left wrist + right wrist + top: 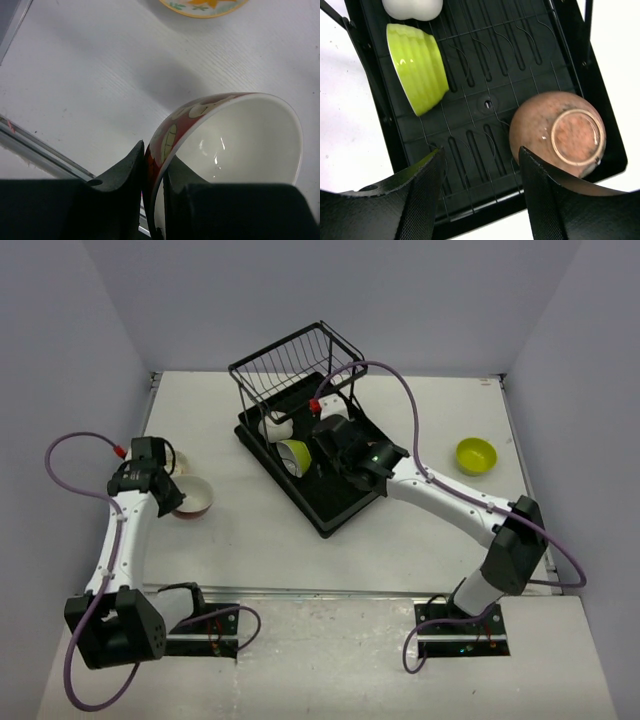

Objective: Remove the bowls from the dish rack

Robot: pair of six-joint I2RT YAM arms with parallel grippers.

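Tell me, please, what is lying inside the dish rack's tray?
In the dish rack lie a lime-green bowl on its side, a white bowl, and a tan-brown bowl upside down. Anything under that upturned bowl is covered.

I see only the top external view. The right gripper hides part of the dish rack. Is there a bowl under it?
Observer: Yes. The right wrist view shows a tan-brown bowl lying upside down on the dish rack. It is beside one finger of the open right gripper, not between the jaws.
Operator: Does the left gripper really hold the red bowl, or is it only near it?
Observer: It holds it. In the left wrist view the left gripper pinches the rim of the red bowl, with one finger inside and one outside.
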